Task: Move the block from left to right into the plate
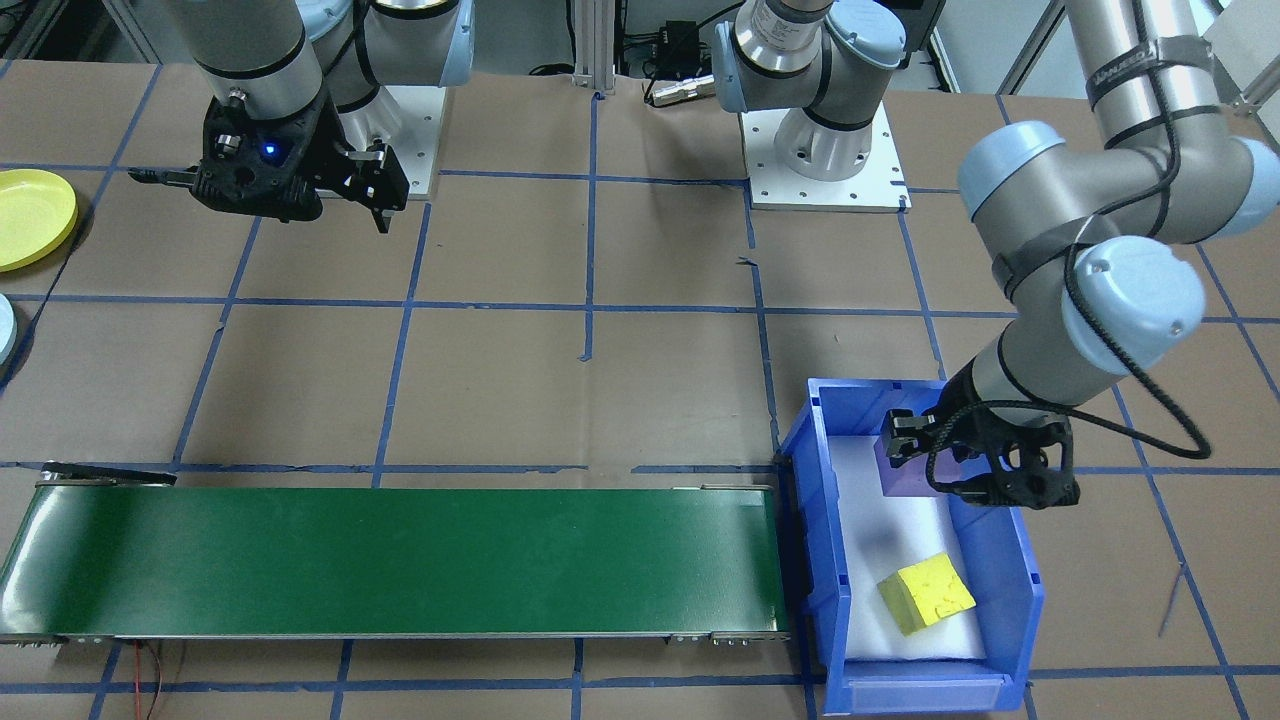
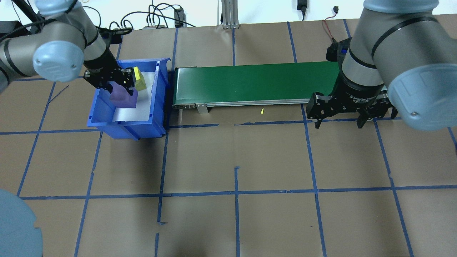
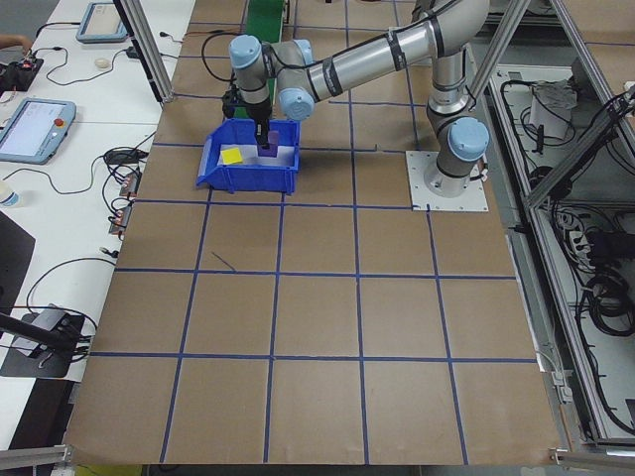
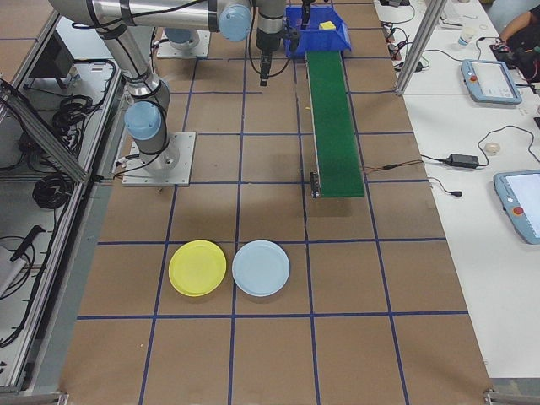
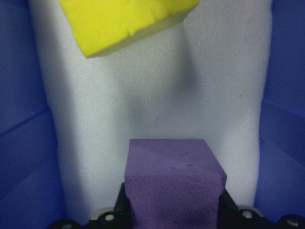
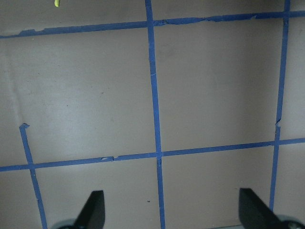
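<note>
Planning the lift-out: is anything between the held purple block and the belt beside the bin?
Only the blue bin's wall. The left end effector holds the purple block inside it; the green belt looks bare.

Both arms are silver-grey tubes with pale blue joint caps and black seam rings, on white bolted base plates. A black cable loops in front of the left gripper (image 1: 915, 440); the right gripper (image 1: 330, 195), also black, shows a blue light.

You can read no label on the right gripper (image 2: 339, 123) body, overhead view. Everything else — tablets, arm bands — is too small or blurred for you to make out.
</note>
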You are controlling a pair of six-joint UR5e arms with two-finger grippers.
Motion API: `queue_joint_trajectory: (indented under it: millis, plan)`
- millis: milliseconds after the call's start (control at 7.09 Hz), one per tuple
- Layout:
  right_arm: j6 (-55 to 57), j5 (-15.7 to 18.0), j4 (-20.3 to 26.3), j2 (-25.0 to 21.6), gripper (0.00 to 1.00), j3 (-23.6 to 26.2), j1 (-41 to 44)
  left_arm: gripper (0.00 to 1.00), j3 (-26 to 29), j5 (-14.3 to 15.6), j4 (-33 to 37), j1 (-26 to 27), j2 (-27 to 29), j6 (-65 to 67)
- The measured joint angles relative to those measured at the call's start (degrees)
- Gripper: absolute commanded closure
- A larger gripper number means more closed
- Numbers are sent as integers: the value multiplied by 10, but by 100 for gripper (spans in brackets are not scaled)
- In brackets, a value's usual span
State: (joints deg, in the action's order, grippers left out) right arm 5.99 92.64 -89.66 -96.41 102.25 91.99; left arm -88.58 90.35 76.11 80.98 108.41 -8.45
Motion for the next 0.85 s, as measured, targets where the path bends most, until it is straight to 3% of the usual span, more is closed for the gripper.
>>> queue_joint_trajectory:
  millis: [141, 423, 846]
  plan:
    - [0, 0, 0, 0, 0, 1, 0, 55, 44, -1, 42, 12, -11, 12]
    - [0, 0, 0, 0, 0, 2, 0, 55, 82, -6, 61, 70, -25, 56]
    - [2, -1, 0, -1, 0, 3, 0, 51, 85, -31, -29, 147, 25, 109]
